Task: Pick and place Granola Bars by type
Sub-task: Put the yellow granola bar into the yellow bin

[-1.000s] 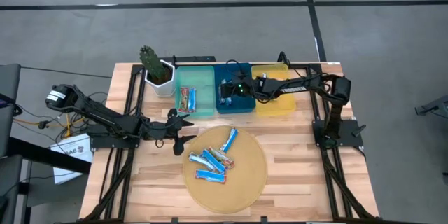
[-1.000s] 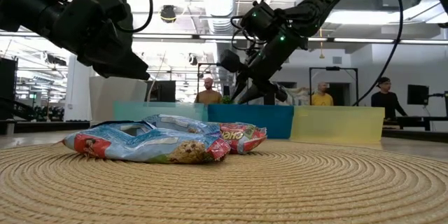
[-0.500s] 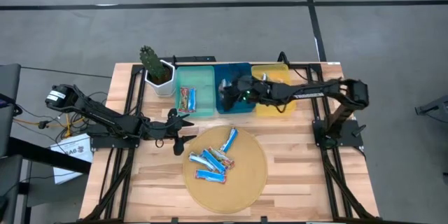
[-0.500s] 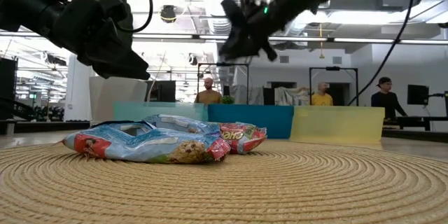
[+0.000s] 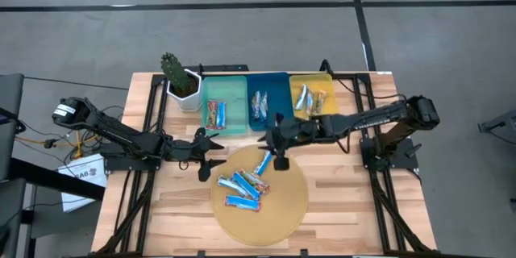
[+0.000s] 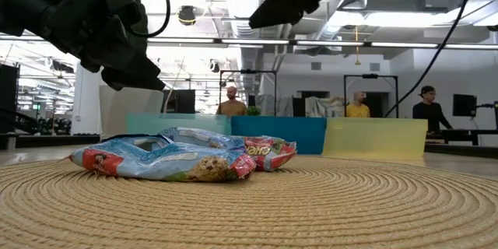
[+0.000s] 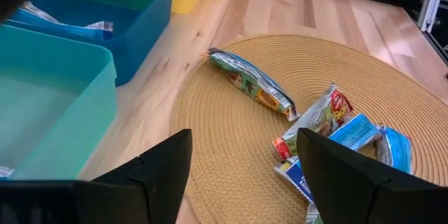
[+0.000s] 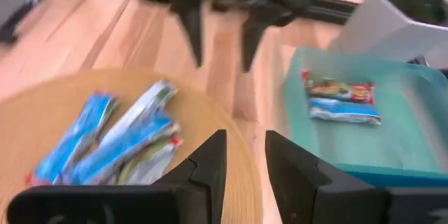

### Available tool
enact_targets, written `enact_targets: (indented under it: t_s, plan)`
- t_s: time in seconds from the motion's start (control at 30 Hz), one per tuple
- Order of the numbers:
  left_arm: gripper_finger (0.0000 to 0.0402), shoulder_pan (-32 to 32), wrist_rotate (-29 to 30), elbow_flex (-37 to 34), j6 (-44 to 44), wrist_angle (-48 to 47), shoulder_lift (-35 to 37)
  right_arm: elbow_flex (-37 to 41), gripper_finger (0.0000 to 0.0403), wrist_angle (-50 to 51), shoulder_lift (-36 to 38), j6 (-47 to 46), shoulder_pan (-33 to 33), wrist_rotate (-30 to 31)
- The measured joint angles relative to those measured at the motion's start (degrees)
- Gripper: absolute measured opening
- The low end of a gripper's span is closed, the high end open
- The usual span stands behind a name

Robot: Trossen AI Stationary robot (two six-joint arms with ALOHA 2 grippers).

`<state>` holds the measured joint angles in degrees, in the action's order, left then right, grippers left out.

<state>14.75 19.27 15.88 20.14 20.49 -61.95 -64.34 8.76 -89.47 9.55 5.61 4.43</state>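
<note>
The right claw (image 5: pixel 280 161) hangs over the far edge of the round mat (image 5: pixel 282 210), just above the lone bar (image 5: pixel 264 161) that lies apart from the rest. Its fingers (image 8: pixel 210 164) stand a narrow way apart with nothing between them.

The risk I see is that gap. It looks slim for a foil wrapper, so if the claw drops as it is, a fingertip could land on the bar and skid it across the weave, or pinch only a crimped end and let it slip on the lift. The bar also lies at a slant, so a poorly turned wrist would catch it cornerwise.

The pile (image 5: pixel 242 187) of about 4 bars lies near the mat's middle, overlapping. A grab there could drag 2 at once, and a mixed pair would end in the wrong tray.

The left claw (image 5: pixel 211 149) waits spread wide and empty at the mat's left rim, close to the right one. If both go for the mat together, they could knock.

3 trays stand along the far side: the teal tray (image 5: pixel 223 97) holds 2 bars, the blue tray (image 5: pixel 270 106) and yellow tray (image 5: pixel 322 97) each hold some too. A cactus (image 5: pixel 173 71) sits beside the teal one, clear of the work.
</note>
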Motion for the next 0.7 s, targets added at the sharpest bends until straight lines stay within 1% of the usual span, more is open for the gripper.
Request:
enact_targets:
  t_s: [0.27,0.7]
  plan:
    - [0.0249,0.02,0.04,-0.01,1.90,0.14,0.00,0.00,0.0093,5.59,0.00,10.40,4.60,0.04]
    - [0.0249,0.01,0.09,-0.02,2.34,2.95,0.00,0.00,0.0093,5.15,-0.02,11.02,5.53,0.08]
